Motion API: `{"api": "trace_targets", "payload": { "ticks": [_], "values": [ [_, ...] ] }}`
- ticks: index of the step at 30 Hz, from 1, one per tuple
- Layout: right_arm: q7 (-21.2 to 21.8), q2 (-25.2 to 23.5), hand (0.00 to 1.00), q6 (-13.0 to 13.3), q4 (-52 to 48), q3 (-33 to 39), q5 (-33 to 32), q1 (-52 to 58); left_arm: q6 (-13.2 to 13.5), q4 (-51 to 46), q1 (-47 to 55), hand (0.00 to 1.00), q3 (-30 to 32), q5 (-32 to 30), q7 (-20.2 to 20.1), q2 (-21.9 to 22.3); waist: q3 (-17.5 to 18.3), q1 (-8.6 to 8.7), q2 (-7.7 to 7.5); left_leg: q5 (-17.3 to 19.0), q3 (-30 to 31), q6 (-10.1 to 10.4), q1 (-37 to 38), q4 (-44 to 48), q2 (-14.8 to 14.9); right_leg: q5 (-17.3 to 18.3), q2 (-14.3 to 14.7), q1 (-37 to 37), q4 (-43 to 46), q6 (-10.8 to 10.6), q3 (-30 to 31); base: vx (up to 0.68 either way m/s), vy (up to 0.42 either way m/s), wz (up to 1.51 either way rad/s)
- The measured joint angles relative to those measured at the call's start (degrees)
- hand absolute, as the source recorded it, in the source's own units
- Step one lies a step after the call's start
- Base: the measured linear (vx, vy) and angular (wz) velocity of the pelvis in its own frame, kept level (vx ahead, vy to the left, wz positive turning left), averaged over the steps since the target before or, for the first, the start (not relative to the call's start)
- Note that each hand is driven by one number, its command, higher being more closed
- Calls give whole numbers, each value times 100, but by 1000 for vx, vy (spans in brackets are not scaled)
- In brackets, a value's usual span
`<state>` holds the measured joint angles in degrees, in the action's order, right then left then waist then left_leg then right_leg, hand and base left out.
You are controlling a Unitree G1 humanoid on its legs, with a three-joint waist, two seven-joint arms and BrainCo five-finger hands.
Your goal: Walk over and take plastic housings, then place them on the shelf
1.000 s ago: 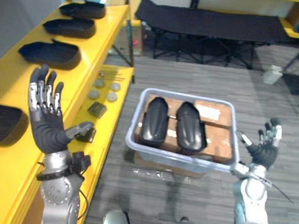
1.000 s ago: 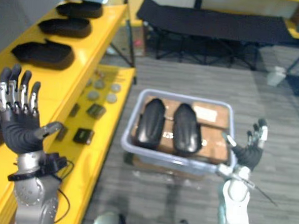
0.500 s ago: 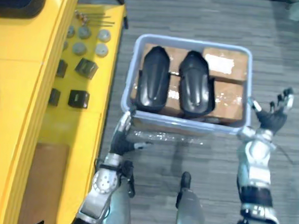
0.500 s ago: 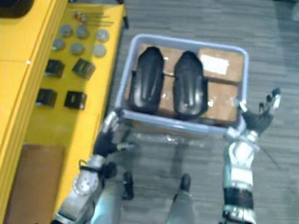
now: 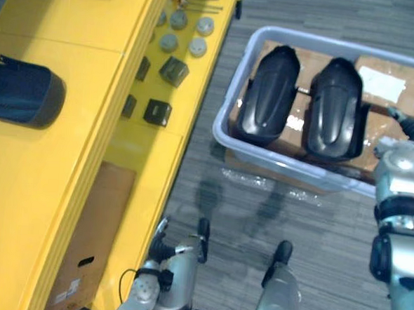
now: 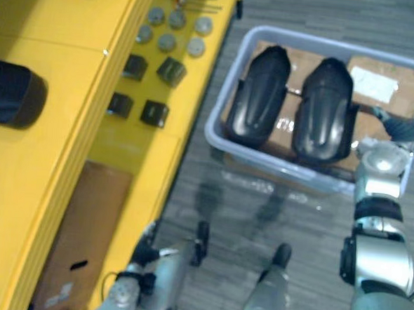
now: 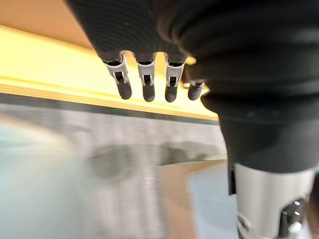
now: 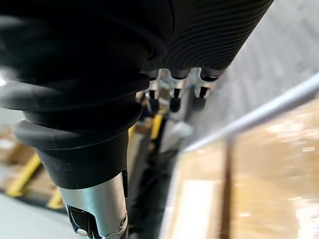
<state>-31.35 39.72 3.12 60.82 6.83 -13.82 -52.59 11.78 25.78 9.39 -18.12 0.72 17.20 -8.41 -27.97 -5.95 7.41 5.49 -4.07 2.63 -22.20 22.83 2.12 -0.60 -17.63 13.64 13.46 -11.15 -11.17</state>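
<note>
step: pickup pending, nothing taken yet | plastic housings (image 5: pixel 267 95) are lying together in the grey bin (image 5: pixel 270 161) beside the yellow shelf (image 5: pixel 59 160) | left hand (image 7: pixel 144 82) is hanging low, fingers straight, empty | right hand (image 6: pixel 404 127) is hovering at the bin's rim, fingers loose, empty | next: probably reaching in for one housing

Looking along the left robot hand (image 7: pixel 139 30), dark ribbed cover closest to the lens. Extending straight silver fingers (image 7: pixel 146 82) with dark tips in a row, loose and closing on nothing. Hanging in front of the long edge of a yellow shelf (image 7: pixel 45 59), a dark strip running just under that edge. Standing apart from the row, the silver thumb (image 7: pixel 266 199). Lying beyond, a blurred grey floor (image 7: pixel 65 134) and a brownish patch (image 7: pixel 174 199), too blurred for naming.
</note>
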Motion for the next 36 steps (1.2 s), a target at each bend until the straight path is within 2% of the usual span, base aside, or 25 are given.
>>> {"api": "trace_targets", "payload": {
  "ticks": [1, 3, 6, 8, 12, 14, 17, 19, 21, 23, 28, 32, 36],
  "values": [
    [0, 34, 0, -66, 72, 20, 1, -15, 35, 22, 0, 0, -1, 96, 5, 0, -4, -8, 9, -32, 5, 0, 9, -41, -15, 2, -15, 12, 21, 0, -5, -11, -11, 11],
    [-3, 285, 0, -268, 163, 46, 3, -78, 114, 183, -9, 0, 0, 252, 0, 65, -73, -19, 164, -64, 39, -2, 8, -58, -48, 16, -51, 20, 82, -11, -44, -13, -1, 9],
    [54, 447, 0, -450, 354, 96, 4, -154, 295, 453, -16, 0, 134, 613, -32, 198, -80, 7, 286, -163, 46, -27, 10, -183, -125, 66, -143, 96, 183, -42, -62, -24, 13, 8],
    [291, 447, 0, -563, 426, 92, 11, -154, 394, 513, -18, 0, 192, 620, -81, 227, -88, 1, 298, -236, 61, -4, 10, -282, -131, 75, -145, 147, 210, -29, -79, -11, -12, 6],
    [731, 448, 0, -596, 511, 11, 194, -154, 611, 683, -25, 0, 242, 843, -228, 253, -96, -16, 338, -321, 90, 16, 7, -402, -137, 155, -164, 244, 349, -1, -104, -16, -23, 6],
    [1010, 529, 0, -716, 516, -71, 541, -154, 708, 737, -27, 0, 335, 852, -313, 279, -96, -32, 344, -398, 108, 38, 1, -521, -155, 193, -183, 339, 424, 1, -106, -12, -23, 7],
    [1259, 693, 0, -717, 527, -267, 794, -155, 761, 813, -49, 0, 348, 850, -403, 287, -89, -29, 364, -440, 139, 50, -3, -594, -181, 260, -216, 400, 506, 13, -131, -8, -13, 6],
    [1118, 700, 0, -694, 527, -375, 797, -158, 784, 820, -50, 0, 341, 853, -412, 291, -91, -30, 370, -476, 157, 67, -22, -649, -186, 275, -219, 443, 509, 19, -145, -5, -12, 7],
    [619, 693, 0, -683, 524, -467, 841, -160, 820, 932, -104, 0, 329, 1029, -434, 330, -84, -48, 423, -487, 191, 77, -62, -661, -181, 280, -211, 465, 503, 27, -182, 11, -15, 7],
    [322, 689, 0, -687, 508, -468, 915, -161, 831, 939, -112, 0, 325, 1066, -435, 338, -77, -86, 433, -489, 190, 74, -101, -660, -182, 277, -211, 500, 525, 26, -182, 0, 0, 0],
    [-317, 684, 0, -835, 461, -457, 1022, -186, 836, 962, -119, 0, 330, 1268, -438, 338, -79, -105, 430, -501, 193, 66, -81, -655, -181, 273, -204, 467, 531, 27, -181, 30, -4, 1],
    [-841, 716, 0, -876, 308, -342, 1031, -258, 822, 973, -114, 0, 345, 1295, -436, 337, -91, -80, 413, -497, 187, 69, 4, -660, -166, 272, -186, 375, 497, 29, -180, -6, 0, -2],
    [-1395, 929, 0, -779, -196, -329, 1042, -444, 815, 915, -41, 0, 402, 1410, -450, 326, -121, 17, 369, -498, 177, 71, 35, -659, -118, 239, -135, 326, 373, 52, -187, -33, 4, -5]
  ]
}}
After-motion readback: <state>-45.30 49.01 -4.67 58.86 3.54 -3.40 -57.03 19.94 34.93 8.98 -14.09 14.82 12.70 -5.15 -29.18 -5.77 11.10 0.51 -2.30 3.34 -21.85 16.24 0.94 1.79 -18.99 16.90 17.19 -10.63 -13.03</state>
